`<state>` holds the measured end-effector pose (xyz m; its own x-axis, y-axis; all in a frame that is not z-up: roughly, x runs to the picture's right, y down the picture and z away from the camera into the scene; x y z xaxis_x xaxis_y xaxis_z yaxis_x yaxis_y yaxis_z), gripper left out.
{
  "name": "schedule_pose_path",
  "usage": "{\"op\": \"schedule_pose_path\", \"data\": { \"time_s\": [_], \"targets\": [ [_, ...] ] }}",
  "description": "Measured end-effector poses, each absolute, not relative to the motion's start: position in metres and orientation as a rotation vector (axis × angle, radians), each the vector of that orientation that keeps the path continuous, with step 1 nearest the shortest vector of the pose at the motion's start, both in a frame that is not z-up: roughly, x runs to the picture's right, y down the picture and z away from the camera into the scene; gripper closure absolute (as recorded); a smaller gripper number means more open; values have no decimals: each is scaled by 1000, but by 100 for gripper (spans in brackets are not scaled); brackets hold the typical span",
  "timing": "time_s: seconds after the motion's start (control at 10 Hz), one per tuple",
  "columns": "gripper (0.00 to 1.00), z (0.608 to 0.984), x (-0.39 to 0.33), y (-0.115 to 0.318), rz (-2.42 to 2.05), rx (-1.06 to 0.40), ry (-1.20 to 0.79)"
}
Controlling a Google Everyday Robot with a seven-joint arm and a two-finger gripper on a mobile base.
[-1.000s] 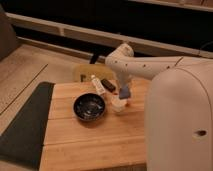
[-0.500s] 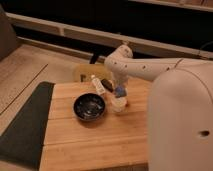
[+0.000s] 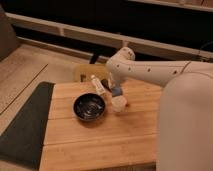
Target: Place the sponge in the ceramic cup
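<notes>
Tool [image 3: 115,86] with sponge [image 3: 117,92] above ceramic cup [image 3: 119,105]

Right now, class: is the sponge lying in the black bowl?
No: the sponge is in the gripper just above the ceramic cup, beside the black bowl.

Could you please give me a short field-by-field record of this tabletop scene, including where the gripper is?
surface: wooden table, with a dark mat along its left edge
gripper: shut on the sponge, directly over the ceramic cup
sponge: grey-blue, not yet inside the cup
ceramic cup: white, upright, just right of the black bowl
white bottle: tilted, behind the bowl
</notes>
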<state>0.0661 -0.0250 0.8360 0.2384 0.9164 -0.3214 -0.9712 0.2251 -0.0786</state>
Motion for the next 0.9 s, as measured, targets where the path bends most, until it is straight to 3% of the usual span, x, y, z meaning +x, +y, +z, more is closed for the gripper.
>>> {"op": "schedule_pose_path", "data": {
  "time_s": [0.9],
  "targets": [
    [100, 835, 71, -19, 1330, -228, 174]
  ]
}}
